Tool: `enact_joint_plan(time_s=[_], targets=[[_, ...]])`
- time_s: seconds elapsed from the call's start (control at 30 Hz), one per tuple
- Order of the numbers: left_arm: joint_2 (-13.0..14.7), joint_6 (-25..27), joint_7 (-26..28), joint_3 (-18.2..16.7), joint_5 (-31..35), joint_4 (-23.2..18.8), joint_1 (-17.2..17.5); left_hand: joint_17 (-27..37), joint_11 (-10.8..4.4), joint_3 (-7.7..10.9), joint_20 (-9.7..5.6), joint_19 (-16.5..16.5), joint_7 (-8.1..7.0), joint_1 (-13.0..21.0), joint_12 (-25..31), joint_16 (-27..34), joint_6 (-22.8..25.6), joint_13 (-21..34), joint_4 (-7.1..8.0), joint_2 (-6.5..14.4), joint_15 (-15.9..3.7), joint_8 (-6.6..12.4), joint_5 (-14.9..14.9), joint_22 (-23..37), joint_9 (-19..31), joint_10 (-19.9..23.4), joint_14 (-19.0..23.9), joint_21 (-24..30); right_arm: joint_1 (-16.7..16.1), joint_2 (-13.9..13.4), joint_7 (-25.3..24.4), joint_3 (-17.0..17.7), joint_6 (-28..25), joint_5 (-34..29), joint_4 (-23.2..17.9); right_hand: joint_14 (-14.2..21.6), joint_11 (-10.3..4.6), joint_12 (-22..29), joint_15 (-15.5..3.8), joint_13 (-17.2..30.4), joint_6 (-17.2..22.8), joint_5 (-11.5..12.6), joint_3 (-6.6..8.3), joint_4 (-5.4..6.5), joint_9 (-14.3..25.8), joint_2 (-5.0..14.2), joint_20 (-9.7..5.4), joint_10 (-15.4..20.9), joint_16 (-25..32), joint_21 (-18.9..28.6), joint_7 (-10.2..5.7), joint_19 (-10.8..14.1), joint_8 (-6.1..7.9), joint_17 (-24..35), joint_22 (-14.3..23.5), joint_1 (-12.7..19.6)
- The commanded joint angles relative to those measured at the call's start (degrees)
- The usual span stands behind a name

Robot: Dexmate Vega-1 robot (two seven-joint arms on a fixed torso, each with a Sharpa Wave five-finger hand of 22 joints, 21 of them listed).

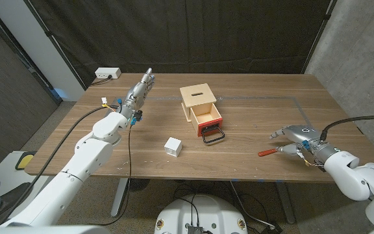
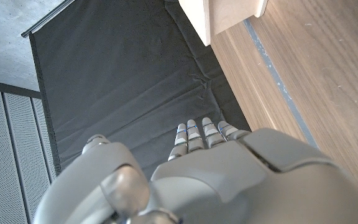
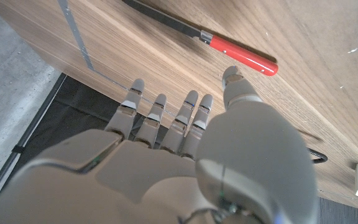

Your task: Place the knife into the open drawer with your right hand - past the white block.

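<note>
- Step in hand: approach to the grasp. The knife (image 3: pixel 219 42) lies flat on the desk (image 1: pixel 252 107), untouched, its red handle just beyond the fingers (image 3: pixel 190 107) of the right hand (image 1: pixel 292 134).
- Fingers: those of the right hand are apart and extended, holding nothing. The left hand (image 1: pixel 139 91) is raised over the far left of the desk, fingers straight and close together, also holding nothing.
- Next move: judged from this layout, lower the right hand, close the fingers on the red handle, then carry the knife toward the open drawer (image 1: pixel 207 119), which lies well apart from the fingers, as does the white block (image 1: pixel 173 145).
- Hard to make out: in the head view the blade is hidden behind the right hand. The drawer interior is partly visible; contents cannot be determined.
</note>
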Motion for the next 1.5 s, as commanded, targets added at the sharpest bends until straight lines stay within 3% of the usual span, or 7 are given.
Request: enact_joint_plan(time_s=[0.03,0.43,1.03,1.5], targets=[[0.13,0.8,1.28,-0.24,0.37,-1.4,0.61,0.2,-0.14,-0.38,-1.14,-0.62,0.01,0.5,-0.17,-0.29,0.09,0.17,0.01,-0.07,-0.05,-0.24,-0.22,0.36,0.17,0.17,-0.2,-0.16,0.16,-1.15,-2.58,-1.39,0.51,1.03,2.43,0.76,-0.12,-0.12,-6.29,0.13,0.42,0.39,-0.35,-0.06,0.25,0.38,-0.38,0.14,0.24,0.05,0.04,0.05,-0.17,0.26,0.18,0.43],[0.49,0.84,1.12,-0.52,0.26,-2.43,1.44,0.21,0.11,-0.52,-1.07,-0.96,0.03,0.55,-0.42,-0.39,-0.2,0.18,0.04,0.04,-0.04,-0.45,-0.32,0.39,0.18,-0.24,-0.45,-0.18,1.04,-3.72,-5.08,-3.31,1.92,2.76,6.18,2.55,-0.11,0.12,-6.53,0.19,2.27,0.47,-1.25,0.31,0.36,0.45,-1.92,1.23,0.64,0.52,0.04,1.33,0.32,0.26,0.23,0.51],[0.77,1.05,1.99,-1.59,0.05,-4.27,3.86,0.21,-0.04,-0.77,-0.99,-1.1,0.01,0.61,-0.52,-0.4,-0.22,0.2,0.08,0.15,-0.02,-0.57,-0.47,0.42,0.2,-0.27,-0.52,-0.07,2.26,-6.64,-7.26,-5.28,1.1,4.25,8.67,5.42,-0.06,0.74,-7.51,0.23,4.9,0.65,-1.92,0.64,0.44,0.88,-3.13,3.83,0.98,1.11,0.02,3.44,0.86,0.27,0.27,0.8],[0.77,1.32,2.12,-1.84,-0.02,-4.32,3.96,0.22,0.04,-0.96,-0.83,-1.23,-0.18,0.66,-0.84,-0.48,-0.34,0.21,0.1,0.25,-0.06,-0.69,-0.57,0.44,0.21,-0.99,-0.82,-0.03,4.1,-8.79,-8.67,-8.21,-0.48,5.17,10.31,12.15,0.01,2.89,-8.5,0.47,11.0,0.57,-2.34,0.74,0.6,1.84,-4.78,11.86,0.87,1.32,0.0,5.61,1.96,0.26,0.35,1.92]])
